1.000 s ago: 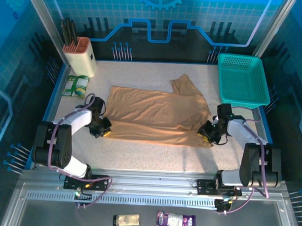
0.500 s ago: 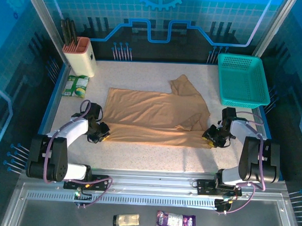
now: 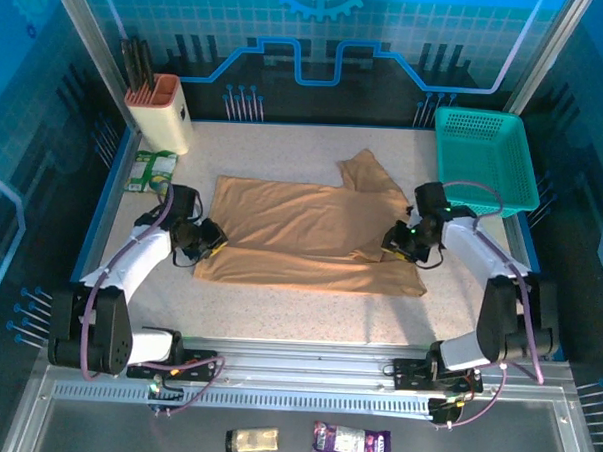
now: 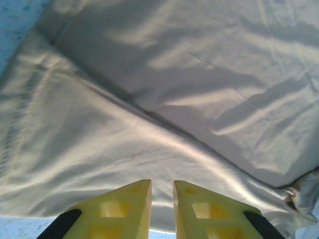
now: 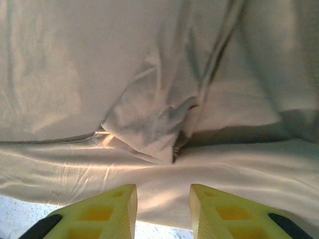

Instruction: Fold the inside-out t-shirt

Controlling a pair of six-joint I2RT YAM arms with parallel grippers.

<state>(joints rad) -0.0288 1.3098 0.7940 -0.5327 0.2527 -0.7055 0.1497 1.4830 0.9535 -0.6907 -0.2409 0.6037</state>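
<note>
Inside-out t-shirt (image 3: 301,236) lies folded once lengthwise, sleeve jutting toward the table's (image 3: 308,311) far edge, more folds needed; left gripper (image 4: 162,181) slightly apart, right gripper (image 5: 163,186) apart, both empty.

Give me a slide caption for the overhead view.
Left tool and right tool flank a partly folded tan t-shirt on the table.

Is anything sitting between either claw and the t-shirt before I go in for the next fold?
Nothing visible. The left claw and the right claw hang right over the t-shirt near its left and right ends, with bare fabric beneath their tips.
</note>
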